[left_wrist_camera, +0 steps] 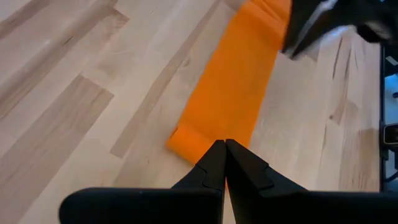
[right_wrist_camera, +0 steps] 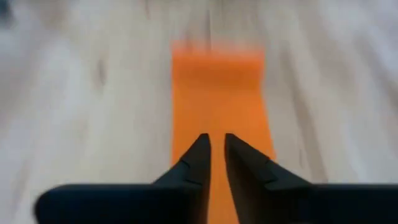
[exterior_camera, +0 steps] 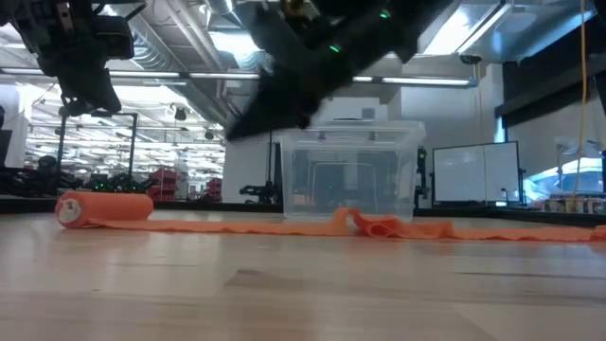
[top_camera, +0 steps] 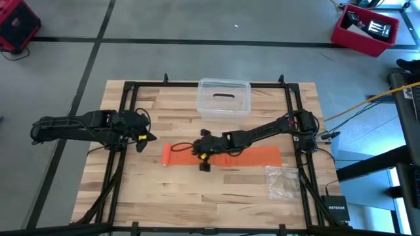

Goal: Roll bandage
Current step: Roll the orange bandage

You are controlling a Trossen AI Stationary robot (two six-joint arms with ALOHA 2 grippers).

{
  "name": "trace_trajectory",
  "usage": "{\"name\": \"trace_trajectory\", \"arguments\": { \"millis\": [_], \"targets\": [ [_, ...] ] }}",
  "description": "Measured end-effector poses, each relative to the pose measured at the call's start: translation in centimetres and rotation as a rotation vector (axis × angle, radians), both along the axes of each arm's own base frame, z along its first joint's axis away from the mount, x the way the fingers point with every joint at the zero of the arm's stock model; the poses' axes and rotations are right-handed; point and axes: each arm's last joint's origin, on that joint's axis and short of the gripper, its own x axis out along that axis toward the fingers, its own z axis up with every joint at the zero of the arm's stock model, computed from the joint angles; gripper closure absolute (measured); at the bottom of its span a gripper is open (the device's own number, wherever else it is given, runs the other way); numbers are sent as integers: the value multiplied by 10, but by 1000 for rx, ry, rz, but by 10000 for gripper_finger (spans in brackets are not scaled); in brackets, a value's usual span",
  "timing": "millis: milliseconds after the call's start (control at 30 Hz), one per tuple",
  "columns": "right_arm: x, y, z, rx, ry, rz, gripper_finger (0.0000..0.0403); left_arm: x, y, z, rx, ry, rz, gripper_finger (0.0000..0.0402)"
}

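Orange bandage (top_camera: 223,156) lies flat in front of the clear box (top_camera: 224,96), one end already rolled. From table height, a wrinkle sits mid-strip. The left gripper (left_wrist_camera: 224,163) waits pinched together by the roll. The right gripper (right_wrist_camera: 212,151) hangs over the strip, fingers slightly apart, empty. Rolling has only begun; next, someone likely needs to smooth the wrinkle and push the roll along.

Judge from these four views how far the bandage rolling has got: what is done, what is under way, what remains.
Done: a small roll has formed at one end of the bandage.
Under way: the right gripper is over the strip's middle, fingers slightly apart and holding nothing; the left gripper, shut and empty, waits near the rolled end.
Left: most of the band lies flat across the table, with a ruck midway, unrolled.
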Motion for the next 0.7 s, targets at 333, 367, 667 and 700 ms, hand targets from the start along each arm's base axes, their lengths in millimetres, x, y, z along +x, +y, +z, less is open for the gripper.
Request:
{"name": "trace_trajectory", "arguments": {
  "millis": [333,367,667,700],
  "targets": [
    [36,-10,-36,38,-226,-65,220,2,0,-29,-113,84,114,383],
    [39,-13,-39,35,-213,-70,211,2,0,-35,-123,91,125,373],
    [41,-15,-50,-1,-131,-64,175,10,-5,-68,-333,53,147,254],
    [41,-15,-51,-8,-121,-60,175,10,-6,-71,-335,73,158,247]
  ]
}}
